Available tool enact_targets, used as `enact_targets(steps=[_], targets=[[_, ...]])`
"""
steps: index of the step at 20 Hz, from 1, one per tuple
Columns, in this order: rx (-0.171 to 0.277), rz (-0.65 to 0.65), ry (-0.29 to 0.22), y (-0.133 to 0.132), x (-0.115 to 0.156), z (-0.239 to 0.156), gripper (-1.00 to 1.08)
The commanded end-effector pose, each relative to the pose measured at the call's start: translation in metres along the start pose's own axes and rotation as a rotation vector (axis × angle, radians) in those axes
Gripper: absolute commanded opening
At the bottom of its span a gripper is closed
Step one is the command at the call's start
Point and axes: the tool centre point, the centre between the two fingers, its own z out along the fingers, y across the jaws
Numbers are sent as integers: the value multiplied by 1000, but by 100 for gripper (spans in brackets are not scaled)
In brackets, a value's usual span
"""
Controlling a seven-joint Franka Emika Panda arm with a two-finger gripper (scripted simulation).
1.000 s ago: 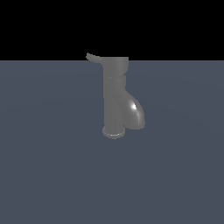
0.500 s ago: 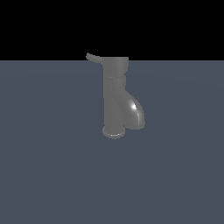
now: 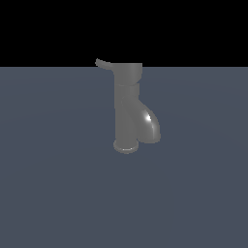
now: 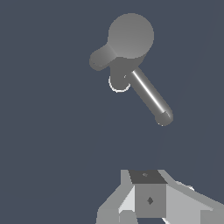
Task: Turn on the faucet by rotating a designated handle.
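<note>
Slate-blue floor (image 3: 53, 193) under black backdrop (image 3: 193, 29) bears the faucet (image 3: 127, 111).

Glossy dark grey faucet (image 3: 128, 109) and handle (image 3: 102, 64) on slate-blue floor (image 3: 53, 169).

The exterior view faces the faucet (image 3: 129, 109) side-on, level and fairly near. The wrist view looks straight down on it from above. Both share the faucet.
</note>
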Motion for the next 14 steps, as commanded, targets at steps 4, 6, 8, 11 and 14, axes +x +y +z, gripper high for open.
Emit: enact_targets(steps=[4, 6, 8, 11, 14], targets=[[0, 127, -3, -21, 19, 20, -100], [-1, 173, -3, -28, 27, 26, -100], [-1, 218, -4, -34, 35, 33, -100], [-2, 286, -6, -43, 47, 44, -100], [-3, 354, -7, -51, 60, 54, -100]])
